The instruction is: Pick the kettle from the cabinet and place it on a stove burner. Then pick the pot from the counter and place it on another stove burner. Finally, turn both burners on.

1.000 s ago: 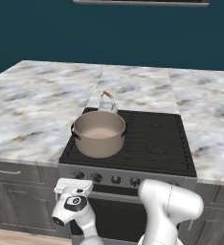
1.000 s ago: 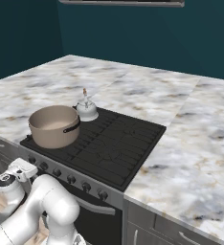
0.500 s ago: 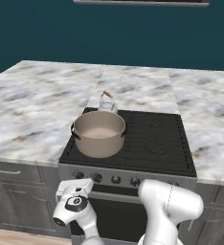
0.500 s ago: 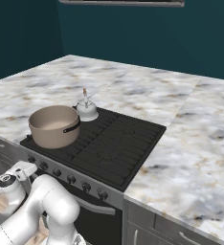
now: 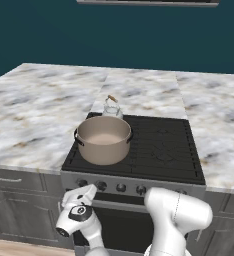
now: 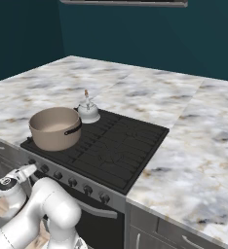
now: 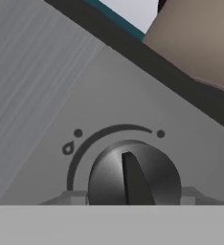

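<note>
The tan pot [image 5: 104,139] [image 6: 55,127] sits on the front-left stove burner. Right behind it, the small silvery kettle [image 5: 111,107] [image 6: 88,112] stands on the back-left burner. Low in front of the grey stove [image 5: 154,187], my gripper [image 5: 85,194] [image 6: 27,171] [image 7: 133,197] is at the leftmost dark knob [image 7: 133,174]. In the hand view one fingertip [image 7: 72,196] lies against each side of that knob, so the gripper is shut on it. The knob's pointer ridge stands nearly upright, below an arc with a flame mark. The cabinet is in view.
Marble counter [image 5: 34,115] [image 6: 199,146] runs on both sides of the stove. Further knobs [image 5: 120,187] [image 6: 72,182] line the front panel to the right of my hand. The two right burners [image 5: 169,147] carry nothing. Grey drawers [image 5: 14,180] lie under the counter.
My hand has barely shifted at the knob. The pot and kettle have not moved.
</note>
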{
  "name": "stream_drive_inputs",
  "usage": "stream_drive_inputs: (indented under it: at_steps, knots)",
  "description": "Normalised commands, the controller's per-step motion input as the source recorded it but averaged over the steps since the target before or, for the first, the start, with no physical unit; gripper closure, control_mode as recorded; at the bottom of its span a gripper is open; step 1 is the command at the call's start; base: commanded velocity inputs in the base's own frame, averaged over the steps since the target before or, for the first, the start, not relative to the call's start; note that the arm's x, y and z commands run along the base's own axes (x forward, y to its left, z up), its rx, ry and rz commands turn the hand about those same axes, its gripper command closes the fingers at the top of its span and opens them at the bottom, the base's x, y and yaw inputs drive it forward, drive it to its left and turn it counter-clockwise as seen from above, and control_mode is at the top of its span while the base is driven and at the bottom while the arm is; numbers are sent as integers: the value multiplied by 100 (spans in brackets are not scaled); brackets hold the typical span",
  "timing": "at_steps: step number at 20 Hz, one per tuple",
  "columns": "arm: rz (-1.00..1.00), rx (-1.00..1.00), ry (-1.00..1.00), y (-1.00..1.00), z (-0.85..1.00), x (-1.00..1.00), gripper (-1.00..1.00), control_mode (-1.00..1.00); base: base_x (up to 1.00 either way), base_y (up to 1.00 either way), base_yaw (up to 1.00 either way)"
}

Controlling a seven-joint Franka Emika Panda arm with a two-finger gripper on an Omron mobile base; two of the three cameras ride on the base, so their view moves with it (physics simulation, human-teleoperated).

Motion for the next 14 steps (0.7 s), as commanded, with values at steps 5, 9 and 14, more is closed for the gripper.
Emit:
stream_drive_inputs:
  at_steps: [5,9,14]
  knots:
    - [0,-15,9,16,0,0,100,-100,0,0,0]
    - [0,-12,9,14,0,0,100,-100,0,0,0]
    - [0,-9,9,9,0,0,100,-100,0,0,0]
